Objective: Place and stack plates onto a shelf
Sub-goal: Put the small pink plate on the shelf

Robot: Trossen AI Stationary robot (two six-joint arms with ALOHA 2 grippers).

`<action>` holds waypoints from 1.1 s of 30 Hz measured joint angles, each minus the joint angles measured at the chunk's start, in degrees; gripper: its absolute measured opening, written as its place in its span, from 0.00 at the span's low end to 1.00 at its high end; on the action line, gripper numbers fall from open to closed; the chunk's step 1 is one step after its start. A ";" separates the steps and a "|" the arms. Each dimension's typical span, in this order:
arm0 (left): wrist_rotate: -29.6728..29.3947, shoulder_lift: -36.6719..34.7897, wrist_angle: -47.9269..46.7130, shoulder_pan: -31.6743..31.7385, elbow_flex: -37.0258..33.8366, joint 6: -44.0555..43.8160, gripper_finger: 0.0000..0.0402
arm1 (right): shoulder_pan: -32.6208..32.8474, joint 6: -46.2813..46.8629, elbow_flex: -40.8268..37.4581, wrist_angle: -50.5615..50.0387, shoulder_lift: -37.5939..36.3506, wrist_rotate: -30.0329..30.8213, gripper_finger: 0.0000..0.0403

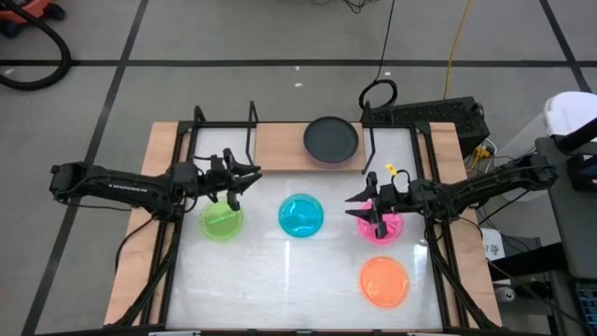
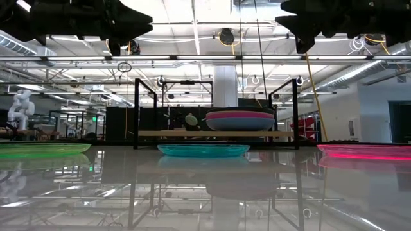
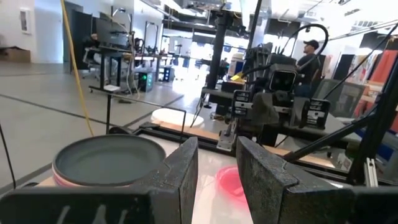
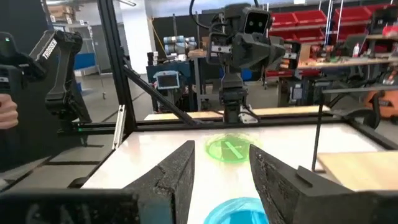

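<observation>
We are hovering our left gripper above the table with its fingers apart and gripping nothing, just over the far edge of the green plate. Our right gripper is hanging opposite, fingers likewise parted and empty, over the near-centre edge of the pink plate. Between the two grippers the cyan plate is lying flat on the white table, and the orange plate is sitting nearer the front, on the right arm's side. Beyond them the wooden shelf is carrying a stack of larger plates at its right end, black on top, with blue and magenta edges showing beneath it in the low view.
</observation>
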 joint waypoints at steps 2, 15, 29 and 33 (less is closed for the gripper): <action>0.00 0.00 0.00 0.00 0.00 -0.03 0.29 | 0.00 0.81 0.56 -2.42 0.00 -0.11 0.33; 0.00 0.00 -0.18 0.00 0.00 -1.54 0.29 | 1.95 7.40 14.27 -40.09 -0.02 -0.25 0.33; -0.02 0.00 -0.58 0.00 0.00 -1.79 0.29 | 12.73 13.99 14.25 -52.20 9.20 8.60 0.33; -0.05 0.00 -1.14 -0.32 0.00 -2.22 0.29 | 15.25 16.47 14.25 -54.00 14.31 5.87 0.33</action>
